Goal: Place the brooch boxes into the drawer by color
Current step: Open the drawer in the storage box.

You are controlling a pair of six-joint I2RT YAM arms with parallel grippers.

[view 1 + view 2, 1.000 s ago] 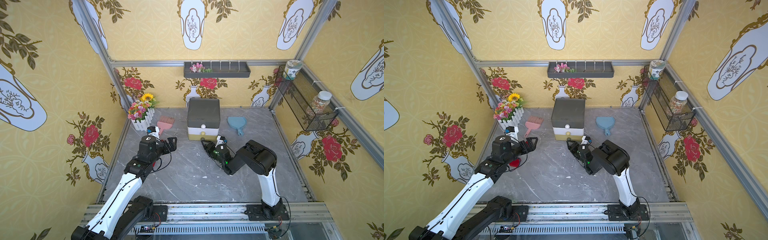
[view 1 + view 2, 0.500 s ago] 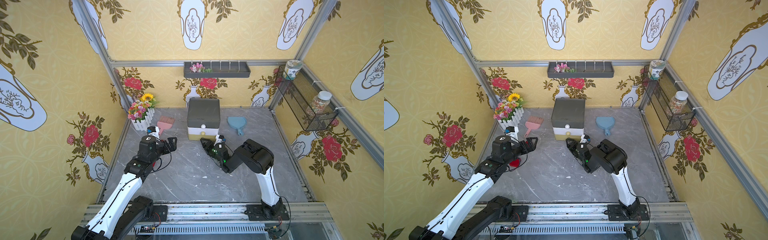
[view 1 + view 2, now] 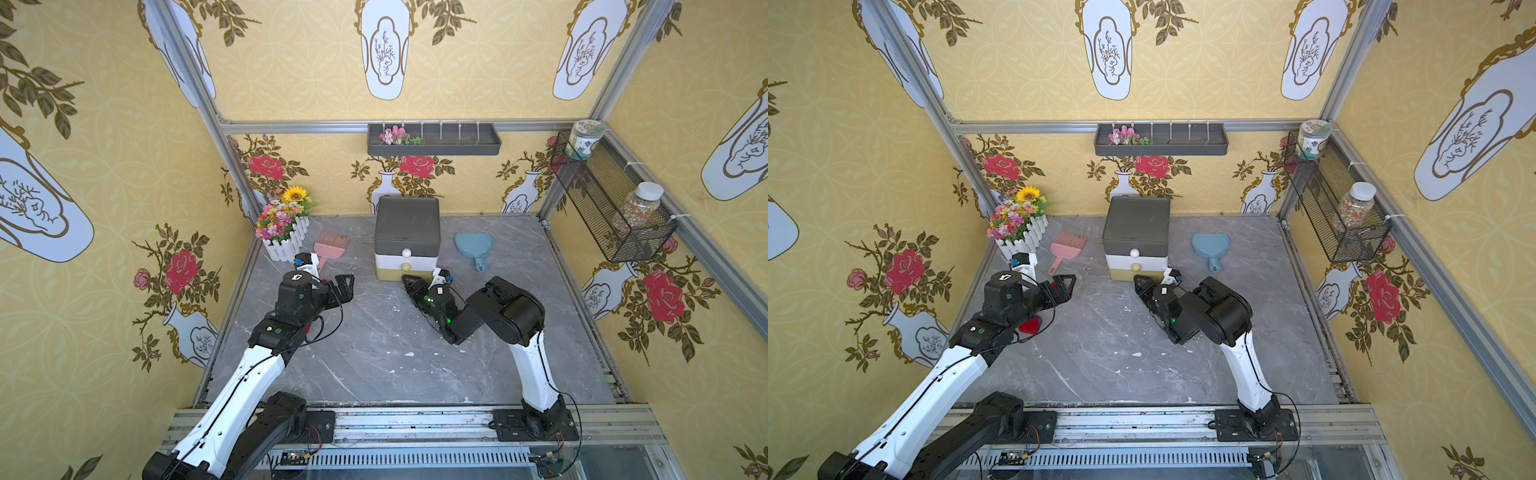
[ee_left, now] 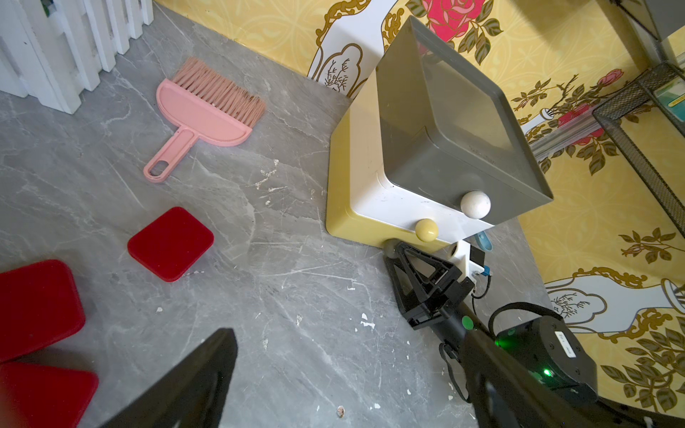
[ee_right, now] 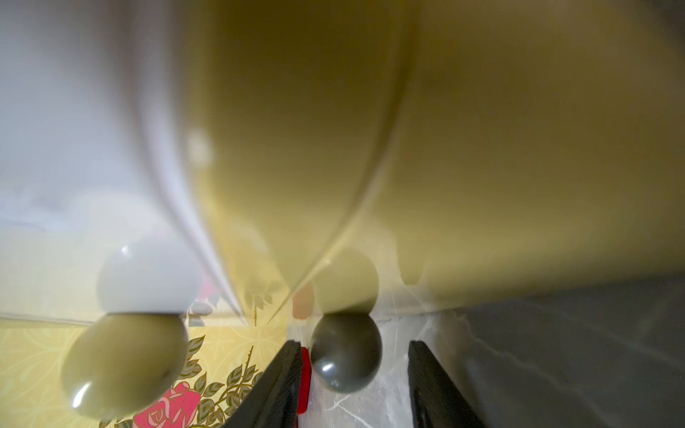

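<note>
Currently, right gripper (image 5: 354,344) parted around grey knob (image 5: 344,357) of drawer (image 3: 406,232), left gripper (image 3: 343,284) wide apart, empty.

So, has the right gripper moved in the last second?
Yes, slightly: the right gripper has crept toward the drawer, its jaws now straddling the grey knob.

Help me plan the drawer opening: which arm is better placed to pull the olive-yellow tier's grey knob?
Right. The right gripper brackets the grey knob, jaws open on either side, not yet closed. The left gripper hovers open away from the drawer, nearer the red brooch boxes.
</note>
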